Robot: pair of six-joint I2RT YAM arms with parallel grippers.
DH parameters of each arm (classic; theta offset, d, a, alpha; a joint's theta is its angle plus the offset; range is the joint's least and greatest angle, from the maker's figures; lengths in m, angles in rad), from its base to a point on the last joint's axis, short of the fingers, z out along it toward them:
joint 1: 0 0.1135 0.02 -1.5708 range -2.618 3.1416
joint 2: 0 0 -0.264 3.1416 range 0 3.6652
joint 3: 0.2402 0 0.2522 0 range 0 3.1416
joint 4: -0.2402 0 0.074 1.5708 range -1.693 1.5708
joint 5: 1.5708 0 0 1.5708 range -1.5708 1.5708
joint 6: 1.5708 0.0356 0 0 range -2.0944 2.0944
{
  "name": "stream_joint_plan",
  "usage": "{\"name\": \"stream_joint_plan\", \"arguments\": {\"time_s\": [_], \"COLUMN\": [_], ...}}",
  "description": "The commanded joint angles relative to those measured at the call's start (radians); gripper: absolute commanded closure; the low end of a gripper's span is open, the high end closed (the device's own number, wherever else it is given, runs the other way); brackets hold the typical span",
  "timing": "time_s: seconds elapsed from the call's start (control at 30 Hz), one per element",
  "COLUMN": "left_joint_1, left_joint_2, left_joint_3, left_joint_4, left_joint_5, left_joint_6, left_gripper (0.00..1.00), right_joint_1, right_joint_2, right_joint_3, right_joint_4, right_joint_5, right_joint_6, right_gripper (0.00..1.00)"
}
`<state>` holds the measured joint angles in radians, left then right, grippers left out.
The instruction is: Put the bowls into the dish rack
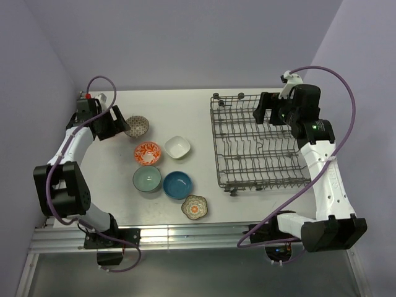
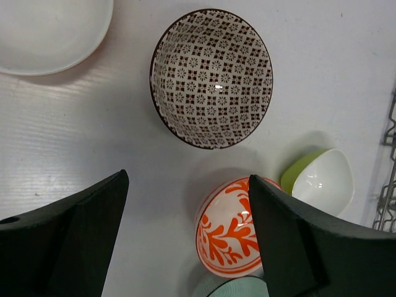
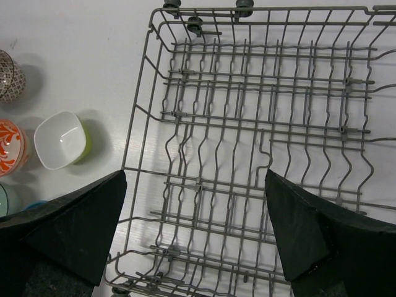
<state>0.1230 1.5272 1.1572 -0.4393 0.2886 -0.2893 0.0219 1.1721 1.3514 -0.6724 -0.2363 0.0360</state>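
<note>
My left gripper (image 2: 187, 185) hangs wide open by the grey bowl (image 2: 211, 77) (height hard to judge), while my right gripper (image 3: 195, 179) gapes empty above the dish rack (image 1: 257, 145).

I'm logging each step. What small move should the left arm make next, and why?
Probably ease the left gripper forward and down over the rim of the grey patterned bowl: it is open, the bowl lies just ahead of it, and the dish rack holds nothing yet.
</note>
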Motion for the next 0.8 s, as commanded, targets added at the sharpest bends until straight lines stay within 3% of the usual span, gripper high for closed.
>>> {"name": "stream_joint_plan", "arguments": {"time_s": [0.0, 0.2, 0.43, 0.77], "left_joint_1": [0.000, 0.001, 0.000, -0.006], "left_joint_2": [0.043, 0.137, 0.266, 0.399], "left_joint_3": [0.027, 0.029, 0.064, 0.116], "left_joint_4": [0.105, 0.145, 0.165, 0.197], "left_joint_5": [-0.005, 0.011, 0.040, 0.087], "left_joint_6": [-0.094, -0.137, -0.169, -0.217], "left_gripper": [0.17, 0.26, 0.34, 0.51], "right_joint_1": [0.003, 0.003, 0.003, 0.003], "right_joint_2": [-0.032, -0.069, 0.027, 0.080], "right_joint_3": [-0.007, -0.023, 0.060, 0.051], "right_joint_4": [0.101, 0.174, 0.097, 0.106], "right_joint_5": [-0.009, -0.024, -0.075, -0.118], "right_joint_6": [0.047, 0.061, 0.054, 0.077], "right_gripper": [0.00, 0.00, 0.00, 0.00]}}
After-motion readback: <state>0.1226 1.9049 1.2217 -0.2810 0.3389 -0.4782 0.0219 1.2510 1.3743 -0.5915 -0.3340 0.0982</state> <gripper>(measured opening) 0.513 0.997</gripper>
